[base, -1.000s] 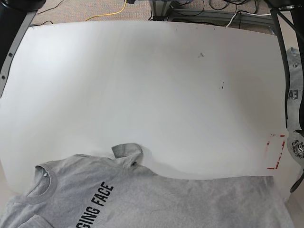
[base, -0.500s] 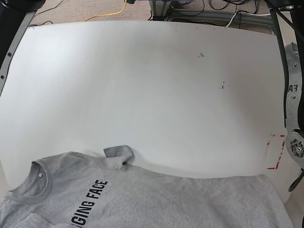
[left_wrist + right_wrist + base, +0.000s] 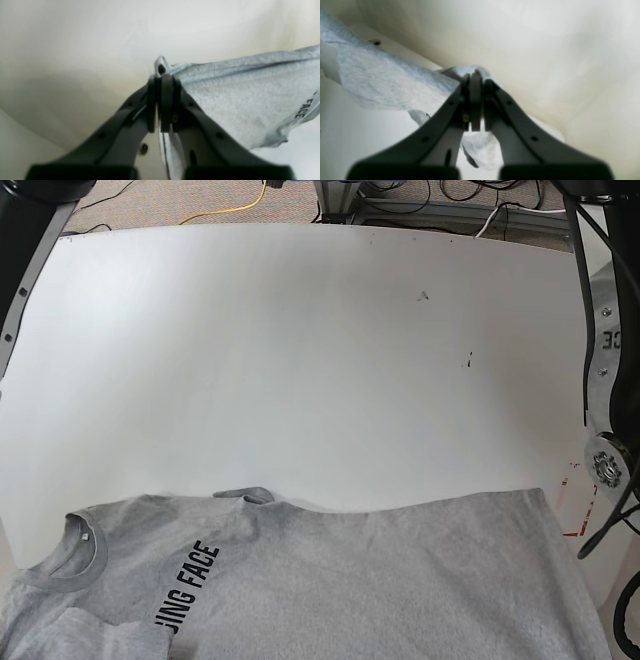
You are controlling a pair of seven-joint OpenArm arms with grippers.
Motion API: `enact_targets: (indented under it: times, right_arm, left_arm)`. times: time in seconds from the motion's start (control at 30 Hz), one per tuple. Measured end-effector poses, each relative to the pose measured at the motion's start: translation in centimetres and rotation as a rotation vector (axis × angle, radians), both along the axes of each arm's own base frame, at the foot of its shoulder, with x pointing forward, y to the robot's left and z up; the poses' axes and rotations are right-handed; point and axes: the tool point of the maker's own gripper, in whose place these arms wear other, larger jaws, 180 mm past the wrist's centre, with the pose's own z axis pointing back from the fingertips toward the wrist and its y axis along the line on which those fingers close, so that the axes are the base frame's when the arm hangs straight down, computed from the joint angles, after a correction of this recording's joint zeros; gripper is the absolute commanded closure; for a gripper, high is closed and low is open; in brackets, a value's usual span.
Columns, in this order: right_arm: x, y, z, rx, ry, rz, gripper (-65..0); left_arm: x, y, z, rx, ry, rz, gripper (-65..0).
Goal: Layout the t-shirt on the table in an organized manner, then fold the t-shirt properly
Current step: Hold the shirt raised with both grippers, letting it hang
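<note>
Held up by both grippers at the near edge of the table (image 3: 320, 360), the t-shirt (image 3: 350, 580) is stretched out with its printed side up. Going from left to right in the base view, you first see the round neck hole (image 3: 85, 555) at the far left, then the dark letters (image 3: 190, 585) that read "FACE", then a small folded bump of cloth (image 3: 245, 494) on the top edge. After that comes a long plain grey part that runs to the right, where its corner (image 3: 540, 495) appears near the red dashed marks (image 3: 578, 530) on the table. The rest of the white table is behind the shirt, with a few small dark specks (image 3: 424, 295) on it. A dark arm (image 3: 600, 360) runs down the right side of this view. In the right wrist view, the right gripper (image 3: 475, 77) has its jaws squeezed together on a bunch of the grey cloth, and more cloth hangs off to the left. In the left wrist view, the left gripper (image 3: 162, 77) is also pinched tight on an edge of the shirt, and the cloth stretches away to the right with "FACE" showing near the edge.
</note>
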Motion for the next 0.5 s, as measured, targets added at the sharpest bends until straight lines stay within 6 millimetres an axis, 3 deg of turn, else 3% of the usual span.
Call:
enact_targets:
  times: [0.27, 0.5]
  right_arm:
    - [-1.1, 0.4, -5.3, -0.037, 0.072, 0.029, 0.0]
    - [-2.6, -0.4, -11.4, 0.013, 0.180, 0.031, 0.0]
  left_arm:
    - [-0.4, -1.2, -3.7, 0.016, 0.017, -0.035, -0.3]
    - [-0.7, -1.8, -9.5, 0.032, 0.105, -0.051, -0.3]
